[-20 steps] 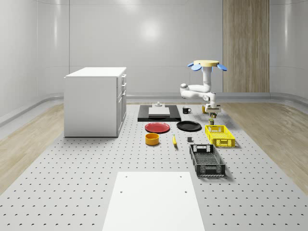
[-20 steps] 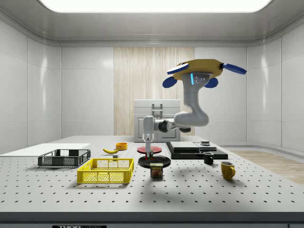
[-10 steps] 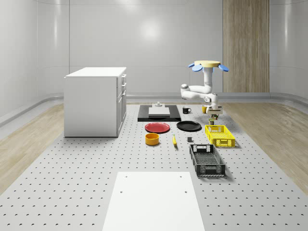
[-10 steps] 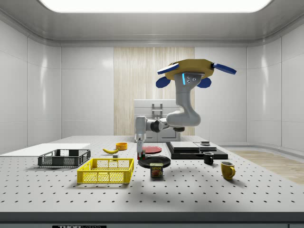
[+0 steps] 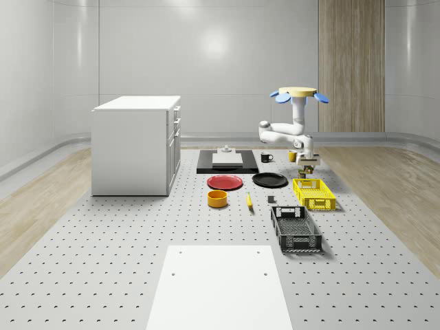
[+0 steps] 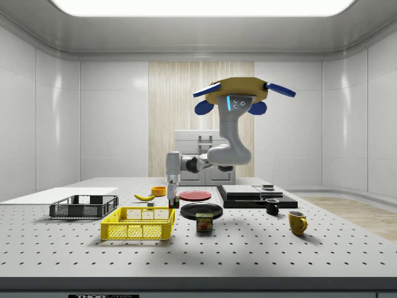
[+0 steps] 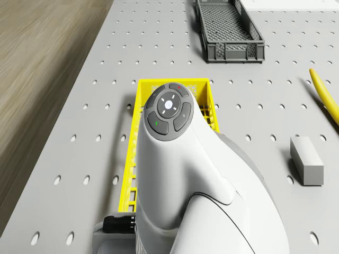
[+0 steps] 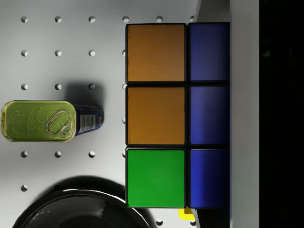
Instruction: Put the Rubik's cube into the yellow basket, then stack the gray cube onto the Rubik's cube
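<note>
My gripper (image 6: 172, 196) is shut on the Rubik's cube (image 6: 173, 202), which hangs well above the table by the yellow basket (image 6: 139, 224) at its end toward the side view's right. The wrist view has the cube's (image 8: 156, 114) orange, green and blue tiles close up, with a finger (image 8: 244, 114) pressed on its blue side. The drone (image 5: 300, 92) hovers behind the basket (image 5: 314, 194), arm bent down toward it. The gray cube (image 5: 271, 200) lies on the table left of the basket in the whole-scene view, and is also in the drone view (image 7: 306, 160).
A Spam can (image 6: 204, 222) and black plate (image 6: 200, 211) sit near the basket. A black crate (image 5: 296, 228), banana (image 5: 249, 200), orange bowl (image 5: 217, 199), red plate (image 5: 225, 182), two mugs (image 6: 297, 222) and a white cabinet (image 5: 136, 144) also stand around.
The drone and arm have shifted toward the side view's left, carrying the Rubik's cube from over the black plate and can to the yellow basket's end.
</note>
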Tool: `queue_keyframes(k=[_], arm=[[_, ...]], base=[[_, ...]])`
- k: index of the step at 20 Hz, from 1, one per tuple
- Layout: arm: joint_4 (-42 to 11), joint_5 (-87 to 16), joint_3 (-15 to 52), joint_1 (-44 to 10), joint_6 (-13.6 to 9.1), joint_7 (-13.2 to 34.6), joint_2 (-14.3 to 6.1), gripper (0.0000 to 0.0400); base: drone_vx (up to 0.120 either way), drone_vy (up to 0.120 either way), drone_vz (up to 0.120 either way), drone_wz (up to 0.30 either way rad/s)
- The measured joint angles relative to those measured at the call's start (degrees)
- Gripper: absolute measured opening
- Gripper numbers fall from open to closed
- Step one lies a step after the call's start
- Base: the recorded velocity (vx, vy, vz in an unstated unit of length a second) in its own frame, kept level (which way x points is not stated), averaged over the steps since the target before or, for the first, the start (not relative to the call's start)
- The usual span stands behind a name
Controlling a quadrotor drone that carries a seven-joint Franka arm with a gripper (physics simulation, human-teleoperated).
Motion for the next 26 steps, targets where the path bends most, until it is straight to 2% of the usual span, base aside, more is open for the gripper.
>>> queue_keyframes(k=[14, 18, 23, 26], arm=[[0.03, 0.39, 0.09, -0.20, 0.89, 0.15, -0.96, 0.0325], [0.04, 0.48, 0.12, -0.24, 1.11, 0.18, -1.19, 0.0325], [0.05, 0.59, 0.14, -0.30, 1.36, 0.22, -1.46, 0.0325], [0.06, 0.65, 0.16, -0.33, 1.49, 0.25, -1.61, 0.0325]], base=[[0.120, 0.000, 0.000, 0.000], [0.120, 0.000, -0.100, 0.000], [0.120, -0.088, -0.112, 0.000], [0.120, 0.000, 0.000, 0.000]])
